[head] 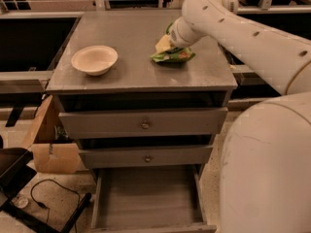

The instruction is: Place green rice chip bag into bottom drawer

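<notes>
The green rice chip bag [176, 57] lies crumpled on the grey cabinet top [131, 38], right of the middle. My gripper [164, 43] is down at the bag's left upper side, touching or just over it, and the white arm comes in from the right and hides part of the bag. The bottom drawer [148, 198] is pulled open below the cabinet, and its plank-like floor is bare.
A cream bowl [94, 59] stands on the left of the cabinet top. The two upper drawers with round knobs [145, 125] are shut. A cardboard box [51, 149] and a cable [48, 198] lie on the floor at the left. My white body fills the lower right.
</notes>
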